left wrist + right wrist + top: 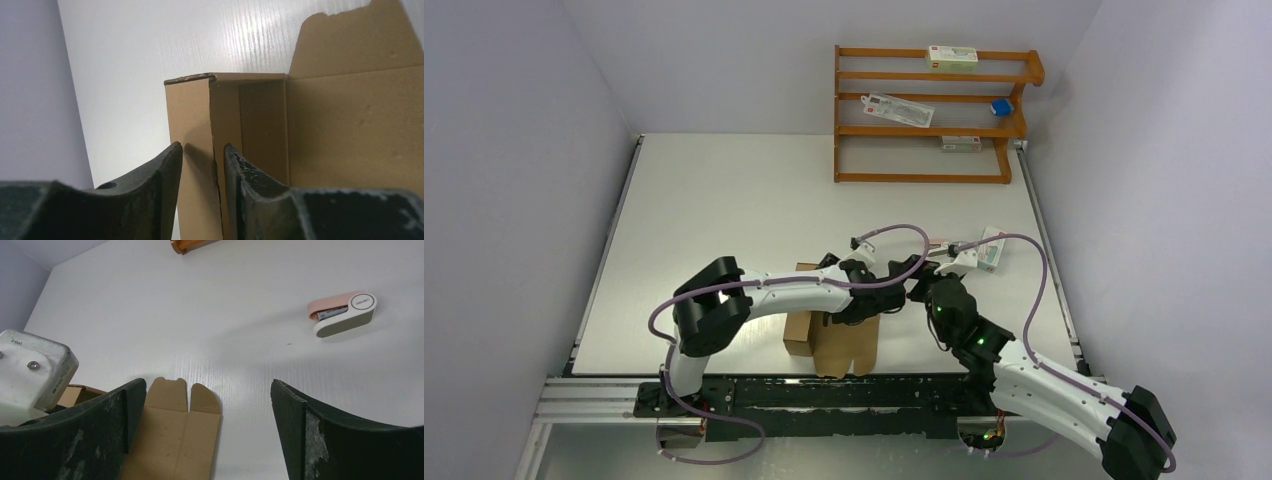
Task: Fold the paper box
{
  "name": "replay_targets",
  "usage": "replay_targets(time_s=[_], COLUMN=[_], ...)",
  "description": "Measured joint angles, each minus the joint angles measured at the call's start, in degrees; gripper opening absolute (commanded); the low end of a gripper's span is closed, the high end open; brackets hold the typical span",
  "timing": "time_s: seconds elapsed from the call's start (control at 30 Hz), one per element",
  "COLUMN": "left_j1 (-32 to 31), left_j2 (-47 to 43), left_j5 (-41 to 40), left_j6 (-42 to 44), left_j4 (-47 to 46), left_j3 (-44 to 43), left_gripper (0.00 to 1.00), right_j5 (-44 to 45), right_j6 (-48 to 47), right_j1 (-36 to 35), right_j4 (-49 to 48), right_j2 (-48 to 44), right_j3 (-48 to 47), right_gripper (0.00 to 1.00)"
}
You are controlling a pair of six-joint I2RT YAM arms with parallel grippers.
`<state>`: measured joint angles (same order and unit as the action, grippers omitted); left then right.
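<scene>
1. The paper box (829,340) sits half-formed at the near edge of the desk (724,200), in front of the arm bases, with its flaps spread flat.
2. Your left pincer (202,150) straddles one upright wall of the box, fingers narrowly apart; you cannot tell whether they pinch it.
3. Your right pincer (208,385) is spread wide above the desk, just right of the box.
4. A pink-and-white stapler (345,314) lies farther off on the desk.
</scene>
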<state>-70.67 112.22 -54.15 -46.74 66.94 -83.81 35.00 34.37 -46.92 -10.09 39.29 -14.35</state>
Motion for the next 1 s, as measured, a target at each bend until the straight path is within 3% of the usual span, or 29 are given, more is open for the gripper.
replay_targets(time_s=[0.37,0.63,0.8,1.0], left_j1=[0.0,0.8,3.9,11.6], left_j2=[1.1,-5.2,-11.0,-21.7], left_j5=[-2.7,-2.8,-0.9,7.8], left_j6=[-1.5,-1.5,1.3,7.9], left_j4=[3.3,2.7,-2.3,-15.0], left_j3=[-0.2,2.1,8.9,20.3], left_gripper=[0.26,0.21,0.17,0.12], right_j5=[-0.1,-1.7,-4.6,-7.0], right_j6=[-0.1,-0.6,-1.8,-3.1], right_j1=[0.3,0.4,0.4,0.4], right_j4=[0.6,2.3,7.3,12.2], right_j2=[-1.3,-4.5,-6.4,-7.9], right_j3=[0.6,0.3,-4.0,-10.6], right_gripper=[1.0,1.0,1.0,1.0])
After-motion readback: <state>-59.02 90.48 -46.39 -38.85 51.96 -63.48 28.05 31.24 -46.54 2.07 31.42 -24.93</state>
